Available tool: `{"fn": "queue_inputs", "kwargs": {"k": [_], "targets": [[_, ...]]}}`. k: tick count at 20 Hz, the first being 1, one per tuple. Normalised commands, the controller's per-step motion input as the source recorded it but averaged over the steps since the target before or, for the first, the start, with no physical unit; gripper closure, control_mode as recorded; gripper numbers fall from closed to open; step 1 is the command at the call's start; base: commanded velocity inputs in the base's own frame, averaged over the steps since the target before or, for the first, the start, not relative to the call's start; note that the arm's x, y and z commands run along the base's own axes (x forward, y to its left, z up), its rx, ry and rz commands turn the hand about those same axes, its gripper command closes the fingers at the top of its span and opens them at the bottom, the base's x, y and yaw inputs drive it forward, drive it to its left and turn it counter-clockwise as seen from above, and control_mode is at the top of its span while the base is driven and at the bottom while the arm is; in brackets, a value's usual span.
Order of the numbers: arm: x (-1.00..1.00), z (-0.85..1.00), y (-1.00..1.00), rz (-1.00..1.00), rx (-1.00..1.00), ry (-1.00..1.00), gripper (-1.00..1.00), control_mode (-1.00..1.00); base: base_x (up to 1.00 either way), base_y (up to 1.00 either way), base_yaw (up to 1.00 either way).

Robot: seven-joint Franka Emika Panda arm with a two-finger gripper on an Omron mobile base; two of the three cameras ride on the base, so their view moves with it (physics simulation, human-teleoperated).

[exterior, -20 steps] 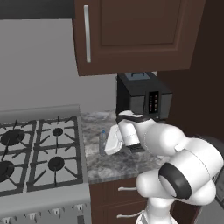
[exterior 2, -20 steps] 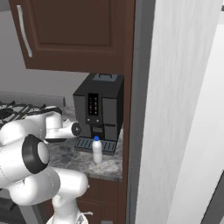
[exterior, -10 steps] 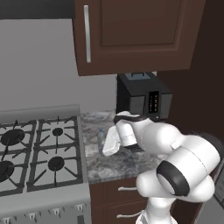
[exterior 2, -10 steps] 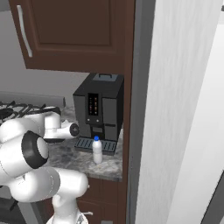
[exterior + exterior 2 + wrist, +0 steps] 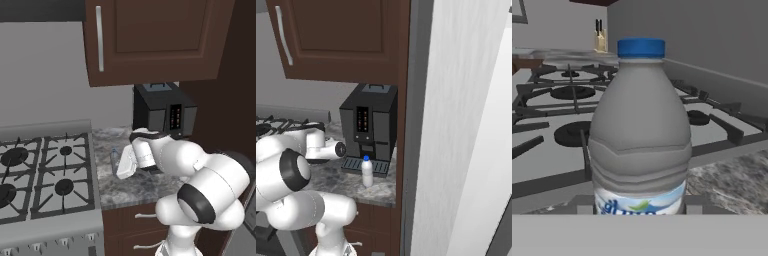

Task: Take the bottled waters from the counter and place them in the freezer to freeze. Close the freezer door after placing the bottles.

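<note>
The clear greyish bottled water with a blue cap stands upright, very close in the hand view. In the left base view this bottle stands on the speckled counter beside the stove. My gripper is around it from the right, but still open. The milky white bottle stands upright on the counter in front of the coffee machine's drip tray, well apart from my hand. The freezer's inside is out of view.
A black coffee machine stands at the back of the counter under dark brown wall cabinets. The gas stove lies directly left of the greyish bottle. A tall light-grey fridge panel rises right of the counter.
My gripper is open around the clear greyish bottle. The hand has edged slightly left toward the stove. The white bottle has not moved.
</note>
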Motion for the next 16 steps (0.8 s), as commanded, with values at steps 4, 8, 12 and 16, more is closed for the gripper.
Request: {"fn": "queue_inputs", "kwargs": {"k": [4, 8, 12, 16], "targets": [[0.0, 0.0, 0.0, 0.0, 0.0, 0.0, 1.0, -1.0, 0.0, 0.0, 0.0], [-0.23, 0.08, 0.0, -0.05, 0.0, 0.0, 1.0, -1.0, 0.0, 0.0, 0.0], [-0.45, 0.43, 0.16, -0.23, 0.0, 0.0, 1.0, -1.0, 0.0, 0.0, 0.0], [-0.31, 0.71, 0.13, -0.27, 0.0, 0.0, 1.0, -1.0, 0.0, 0.0, 0.0]]}}
